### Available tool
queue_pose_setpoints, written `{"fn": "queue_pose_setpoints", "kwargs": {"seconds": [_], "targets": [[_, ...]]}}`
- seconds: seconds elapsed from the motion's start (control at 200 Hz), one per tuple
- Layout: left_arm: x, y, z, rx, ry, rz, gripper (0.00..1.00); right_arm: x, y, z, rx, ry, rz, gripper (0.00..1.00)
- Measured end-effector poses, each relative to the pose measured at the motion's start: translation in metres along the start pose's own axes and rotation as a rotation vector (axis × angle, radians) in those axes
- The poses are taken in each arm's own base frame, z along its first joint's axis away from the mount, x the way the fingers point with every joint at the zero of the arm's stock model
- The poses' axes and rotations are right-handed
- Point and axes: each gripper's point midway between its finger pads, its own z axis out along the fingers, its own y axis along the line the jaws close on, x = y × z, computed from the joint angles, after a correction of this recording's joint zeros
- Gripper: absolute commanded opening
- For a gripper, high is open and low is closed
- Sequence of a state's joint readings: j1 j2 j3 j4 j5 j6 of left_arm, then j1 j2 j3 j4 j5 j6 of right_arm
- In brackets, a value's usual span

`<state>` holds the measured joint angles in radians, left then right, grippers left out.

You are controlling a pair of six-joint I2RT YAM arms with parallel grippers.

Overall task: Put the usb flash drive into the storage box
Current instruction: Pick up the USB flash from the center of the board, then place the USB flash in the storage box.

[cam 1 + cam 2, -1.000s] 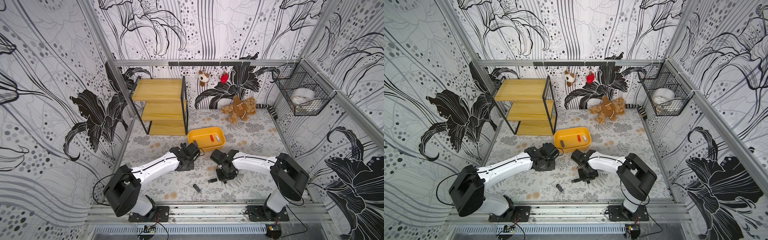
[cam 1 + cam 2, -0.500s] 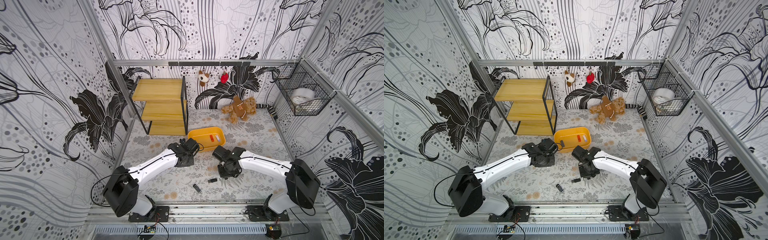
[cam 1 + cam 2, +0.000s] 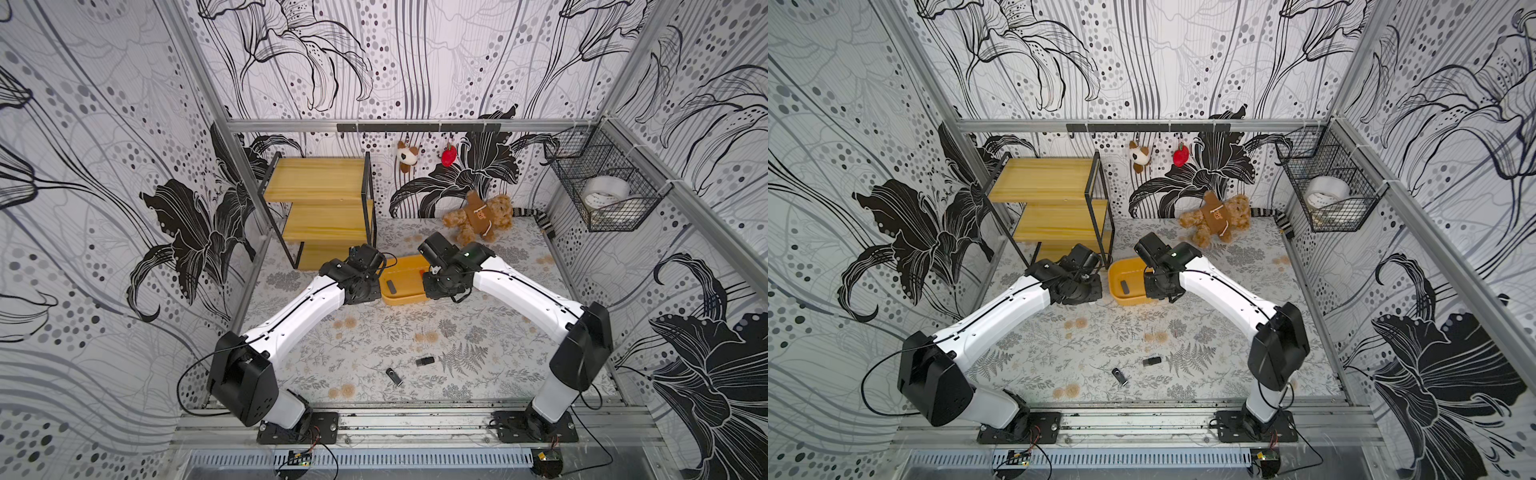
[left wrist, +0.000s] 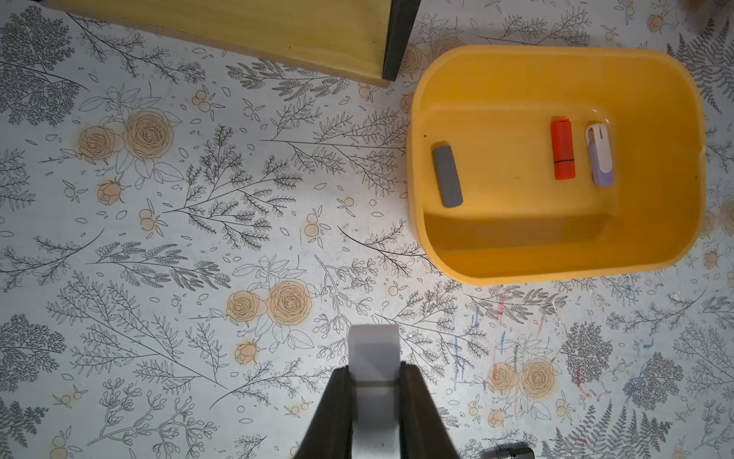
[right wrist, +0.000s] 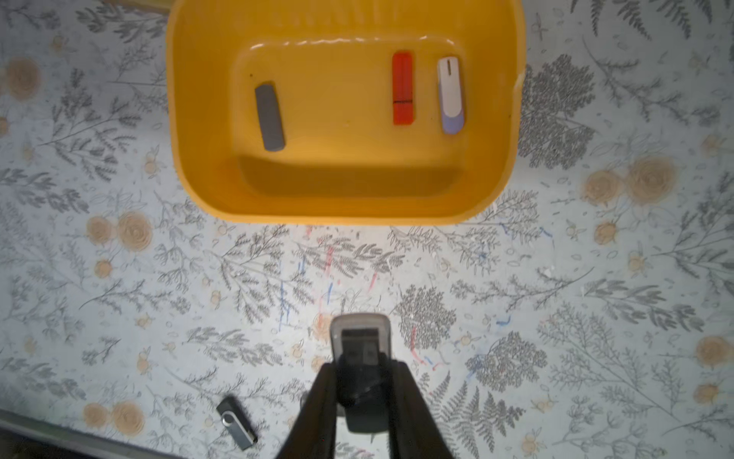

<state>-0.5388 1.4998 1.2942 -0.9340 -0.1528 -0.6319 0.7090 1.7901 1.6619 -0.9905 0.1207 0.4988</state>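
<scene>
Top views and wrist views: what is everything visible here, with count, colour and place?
table: 1, pale floral print
shelf: 1, wood with black frame, back left
storage box: 1, yellow-orange, on the table before the shelf
drives in the box: 3, grey drive, red drive, white-lilac drive
loose drives: 2, black swivel drive and small black drive, near the table's front
teddy bear: 1, brown, at the back
hanging toys: 2, white-brown toy, red toy, on the back rail
wire basket: 1, black, right side, holding a white tape roll
left gripper: shut on a white drive, near the box
right gripper: shut on a dark drive, near the box
</scene>
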Motion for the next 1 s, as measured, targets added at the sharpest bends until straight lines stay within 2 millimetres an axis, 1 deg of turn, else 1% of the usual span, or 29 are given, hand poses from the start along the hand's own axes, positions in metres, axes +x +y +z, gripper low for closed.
{"fn": "queue_pose_setpoints", "kwargs": {"seconds": [0.17, 0.346, 0.446, 0.576, 0.751, 0.892, 1.002], "targets": [[-0.004, 0.0, 0.005, -0.001, 0.012, 0.006, 0.0, -0.027, -0.012, 0.04, 0.033, 0.016, -0.017, 0.0], [-0.002, -0.006, 0.016, 0.008, 0.039, 0.022, 0.0, -0.045, -0.029, 0.078, 0.071, 0.025, -0.026, 0.0], [-0.004, -0.01, 0.02, 0.012, 0.046, 0.029, 0.0, -0.054, -0.033, 0.096, 0.08, 0.026, -0.036, 0.0], [-0.01, -0.016, 0.021, 0.023, 0.039, 0.031, 0.0, -0.066, -0.028, 0.112, 0.073, 0.016, -0.056, 0.0], [-0.016, -0.023, 0.022, 0.042, 0.026, 0.029, 0.0, -0.083, -0.018, 0.126, 0.055, -0.01, -0.066, 0.0], [-0.015, -0.023, 0.027, 0.037, 0.038, 0.032, 0.0, -0.086, -0.012, 0.142, 0.042, 0.003, -0.071, 0.0], [-0.015, -0.024, 0.028, 0.039, 0.036, 0.031, 0.0, -0.082, -0.01, 0.158, 0.039, 0.028, -0.079, 0.0]]}}
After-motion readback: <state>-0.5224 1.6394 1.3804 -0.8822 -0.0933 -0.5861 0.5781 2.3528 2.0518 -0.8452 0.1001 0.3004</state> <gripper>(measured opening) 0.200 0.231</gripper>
